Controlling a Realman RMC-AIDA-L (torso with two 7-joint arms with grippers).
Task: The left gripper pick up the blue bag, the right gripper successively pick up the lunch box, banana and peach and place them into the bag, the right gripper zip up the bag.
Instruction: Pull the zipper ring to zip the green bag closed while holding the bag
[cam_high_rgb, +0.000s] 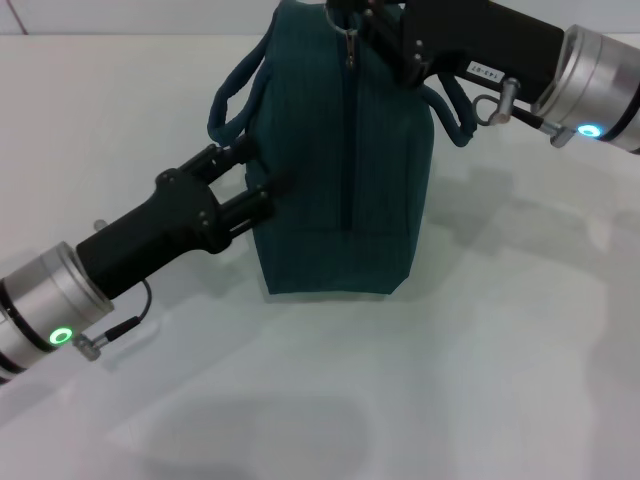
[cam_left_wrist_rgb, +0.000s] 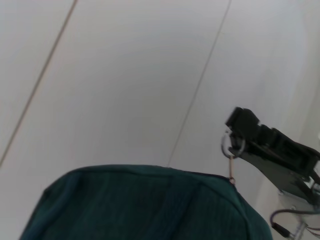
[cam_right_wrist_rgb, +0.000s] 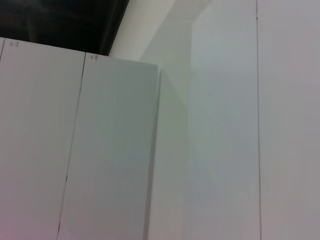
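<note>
The blue bag (cam_high_rgb: 340, 160) stands upright mid-table, its zip running up the near face to the silver ring pull (cam_left_wrist_rgb: 232, 146) at the far top. The right gripper (cam_high_rgb: 375, 22) is clenched on that pull. The left gripper (cam_high_rgb: 262, 168) is open beside the bag's left edge, not gripping it.

Plain white surface (cam_high_rgb: 480, 380) spreading beneath my two pincers, pale wall panels with thin seams (cam_left_wrist_rgb: 125, 75) above them, grey-white cabinet doors (cam_right_wrist_rgb: 80, 150), dark gap overhead (cam_right_wrist_rgb: 60, 22)
</note>
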